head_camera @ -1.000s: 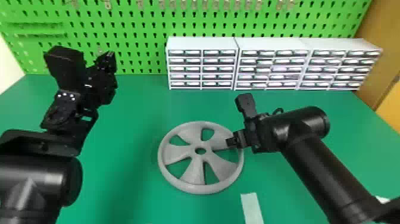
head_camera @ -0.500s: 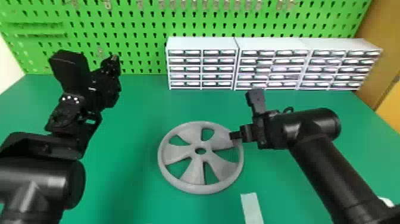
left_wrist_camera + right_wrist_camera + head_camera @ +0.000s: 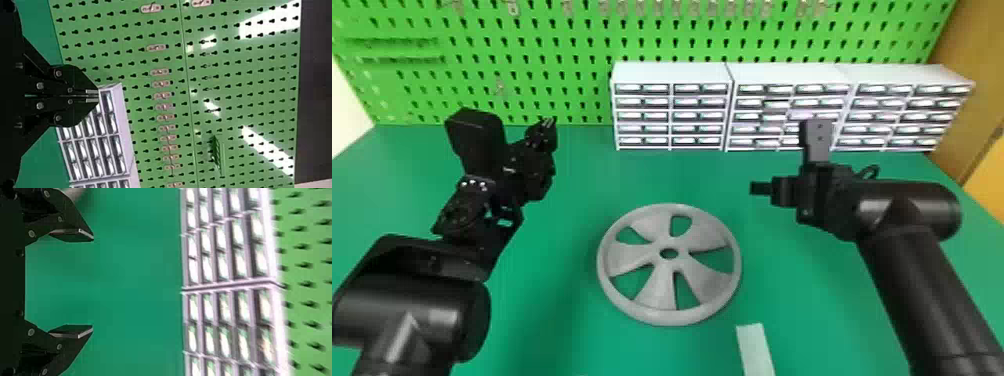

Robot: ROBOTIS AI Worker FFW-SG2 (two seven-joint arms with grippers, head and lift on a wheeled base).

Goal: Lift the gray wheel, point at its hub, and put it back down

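The gray wheel (image 3: pixel 659 290) lies flat on the green table, between my two arms in the head view. To its upper right, my right gripper (image 3: pixel 761 188) is held clear of the rim; in the right wrist view my right gripper (image 3: pixel 88 284) stands open with its fingers wide apart and nothing between them. A bit of the wheel (image 3: pixel 74 192) shows at that view's upper left. My left gripper (image 3: pixel 548 122) is up at the left, away from the wheel, and in the left wrist view my left gripper (image 3: pixel 92 96) is shut with its fingertips together.
White drawer cabinets (image 3: pixel 672 75) line the back of the table (image 3: pixel 552 310), before a green pegboard (image 3: pixel 582 45). A pale strip (image 3: pixel 755 350) lies on the table in front of the wheel, to the right.
My right gripper has moved away from the wheel's rim, to the right and farther back. The left arm has shifted slightly right. The wheel has stayed in place.
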